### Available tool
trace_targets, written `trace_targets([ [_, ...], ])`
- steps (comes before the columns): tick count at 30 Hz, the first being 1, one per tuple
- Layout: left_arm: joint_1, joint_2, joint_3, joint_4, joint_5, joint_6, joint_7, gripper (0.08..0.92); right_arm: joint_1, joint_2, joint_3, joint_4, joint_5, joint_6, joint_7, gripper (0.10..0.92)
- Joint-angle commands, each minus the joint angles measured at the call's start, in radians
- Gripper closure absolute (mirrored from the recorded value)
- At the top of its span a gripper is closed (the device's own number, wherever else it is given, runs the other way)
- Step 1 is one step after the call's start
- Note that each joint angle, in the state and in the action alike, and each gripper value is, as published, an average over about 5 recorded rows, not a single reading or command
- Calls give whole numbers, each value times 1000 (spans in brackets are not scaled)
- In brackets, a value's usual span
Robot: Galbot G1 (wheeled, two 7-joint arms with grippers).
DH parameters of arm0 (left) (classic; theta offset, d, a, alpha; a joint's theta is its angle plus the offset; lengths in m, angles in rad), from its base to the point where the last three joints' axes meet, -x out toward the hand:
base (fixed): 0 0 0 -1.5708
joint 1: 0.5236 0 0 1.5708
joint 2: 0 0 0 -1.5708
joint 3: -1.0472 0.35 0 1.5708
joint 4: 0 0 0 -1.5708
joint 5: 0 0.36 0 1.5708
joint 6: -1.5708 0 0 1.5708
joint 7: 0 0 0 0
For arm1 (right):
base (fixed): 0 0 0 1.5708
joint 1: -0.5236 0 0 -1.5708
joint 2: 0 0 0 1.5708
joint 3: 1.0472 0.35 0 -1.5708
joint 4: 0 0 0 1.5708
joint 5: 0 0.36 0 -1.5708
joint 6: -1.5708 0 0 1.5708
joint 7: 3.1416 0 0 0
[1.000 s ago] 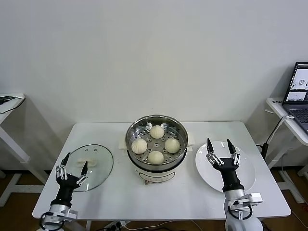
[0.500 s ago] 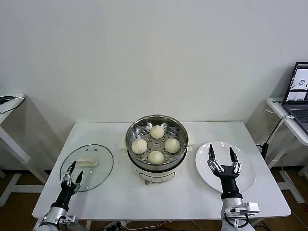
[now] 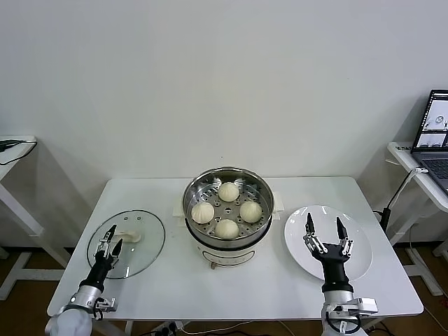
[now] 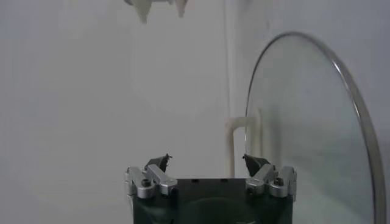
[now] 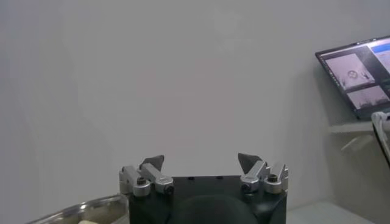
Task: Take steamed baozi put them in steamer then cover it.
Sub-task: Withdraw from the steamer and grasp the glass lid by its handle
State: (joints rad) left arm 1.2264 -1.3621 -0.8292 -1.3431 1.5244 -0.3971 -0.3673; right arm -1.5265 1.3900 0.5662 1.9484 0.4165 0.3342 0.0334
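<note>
We stand at a white table (image 3: 294, 280) by a plain white wall (image 3: 224, 77). A laptop (image 3: 435, 133) on a side desk is cut off at the right edge. The steamer (image 3: 227, 210) sits mid-table with four steamed baozi (image 3: 227, 228) on its holey tray. The cover (image 3: 127, 243) lies flat on the table to the left. A white plate (image 3: 357, 245) lies to the right. Our left gripper (image 3: 110, 240) is over the cover's near edge, fingers wide apart, holding nothing. Our right gripper (image 3: 325, 234) is over the plate, fingers wide apart, holding nothing.
</note>
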Motion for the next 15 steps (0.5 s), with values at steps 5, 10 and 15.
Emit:
trace_targets([
  [5, -93, -3, 8, 70, 51, 14, -13, 177, -7, 8, 2, -15, -15, 14, -1, 203],
  [10, -110, -4, 17, 82, 51, 17, -10, 177, -7, 10, 3, -23, -21, 20, -3, 203],
  [15, -122, -6, 20, 108, 51, 17, -10, 177, -5, 10, 7, -29, -22, 23, -4, 203],
])
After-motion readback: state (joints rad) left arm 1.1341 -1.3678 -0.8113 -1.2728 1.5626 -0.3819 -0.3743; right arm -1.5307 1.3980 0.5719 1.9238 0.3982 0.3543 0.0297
